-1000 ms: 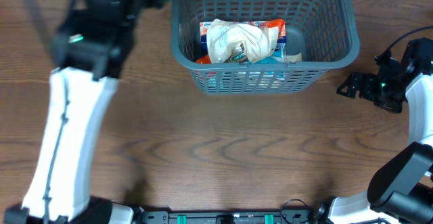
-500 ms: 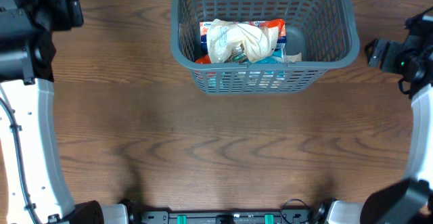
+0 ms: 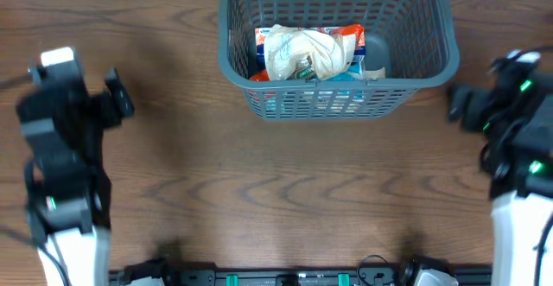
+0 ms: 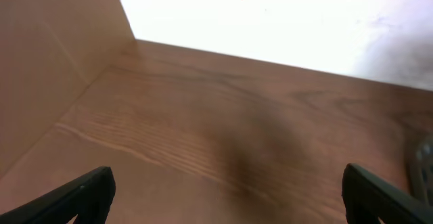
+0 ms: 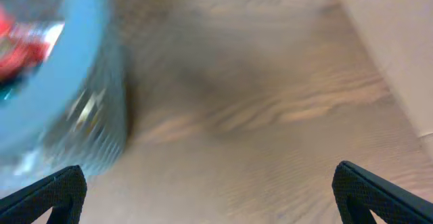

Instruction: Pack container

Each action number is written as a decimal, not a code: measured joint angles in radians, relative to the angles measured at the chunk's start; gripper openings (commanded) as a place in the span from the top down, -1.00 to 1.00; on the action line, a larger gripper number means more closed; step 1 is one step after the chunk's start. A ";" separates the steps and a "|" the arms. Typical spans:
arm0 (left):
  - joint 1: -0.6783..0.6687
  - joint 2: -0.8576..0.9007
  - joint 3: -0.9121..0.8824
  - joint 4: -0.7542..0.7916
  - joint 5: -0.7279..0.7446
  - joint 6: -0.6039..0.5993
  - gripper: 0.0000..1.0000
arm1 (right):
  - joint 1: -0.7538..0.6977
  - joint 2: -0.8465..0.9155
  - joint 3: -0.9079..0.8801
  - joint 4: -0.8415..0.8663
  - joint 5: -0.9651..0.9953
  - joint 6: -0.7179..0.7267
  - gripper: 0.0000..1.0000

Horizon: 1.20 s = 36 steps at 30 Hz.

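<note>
Container (image 3: 328,103) on wood-grain table (image 3: 276,191), tan side panels (image 4: 54,68), left tool (image 4: 230,195) wide, right tool (image 5: 213,195) wide.

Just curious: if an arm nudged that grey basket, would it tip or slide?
Probably slide: the basket looks wide and low, with snack packages weighting its bottom. Its slotted plastic walls may flex slightly under a push. The wooden table looks smooth, so it should move easily.

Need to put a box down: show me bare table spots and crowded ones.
Bare: the wide table stretch in front of the basket, between the left arm and right arm. Crowded: the basket's floor, covered by snack packages.
</note>
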 measured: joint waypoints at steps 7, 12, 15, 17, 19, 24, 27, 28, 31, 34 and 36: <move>0.000 -0.297 -0.266 0.021 0.000 -0.009 -0.97 | 0.124 -0.302 -0.223 -0.002 0.012 0.011 -0.99; 0.000 -0.422 -0.340 0.020 0.019 -0.034 -0.97 | 0.175 -0.497 -0.313 -0.014 0.029 0.069 -0.98; 0.000 -0.451 -0.358 0.012 0.034 -0.048 -0.97 | 0.201 -0.552 -0.366 -0.032 0.035 0.109 -0.98; 0.000 -0.454 -0.362 0.013 0.042 -0.058 -0.97 | 0.213 -0.563 -0.397 -0.039 0.038 0.130 -0.93; 0.000 -0.455 -0.364 0.018 0.053 -0.064 -0.97 | 0.229 -0.565 -0.427 -0.043 0.046 0.147 -0.90; 0.000 -0.455 -0.364 0.018 0.060 -0.064 -0.97 | 0.247 -0.565 -0.483 -0.014 0.049 0.173 -0.98; 0.000 -0.454 -0.364 0.018 0.060 -0.064 -0.97 | 0.247 -0.565 -0.484 0.010 0.045 0.178 -0.98; 0.000 -0.454 -0.364 0.018 0.060 -0.064 -0.97 | 0.247 -0.565 -0.484 0.010 0.044 0.178 -0.98; 0.000 -0.455 -0.364 0.018 0.060 -0.064 -0.97 | 0.247 -0.565 -0.484 0.001 0.043 0.179 -0.99; 0.000 -0.455 -0.364 0.018 0.060 -0.064 -0.97 | 0.247 -0.565 -0.484 -0.017 0.043 0.179 -0.99; 0.000 -0.454 -0.364 0.018 0.060 -0.064 -0.97 | 0.247 -0.565 -0.484 -0.029 0.043 0.180 -0.98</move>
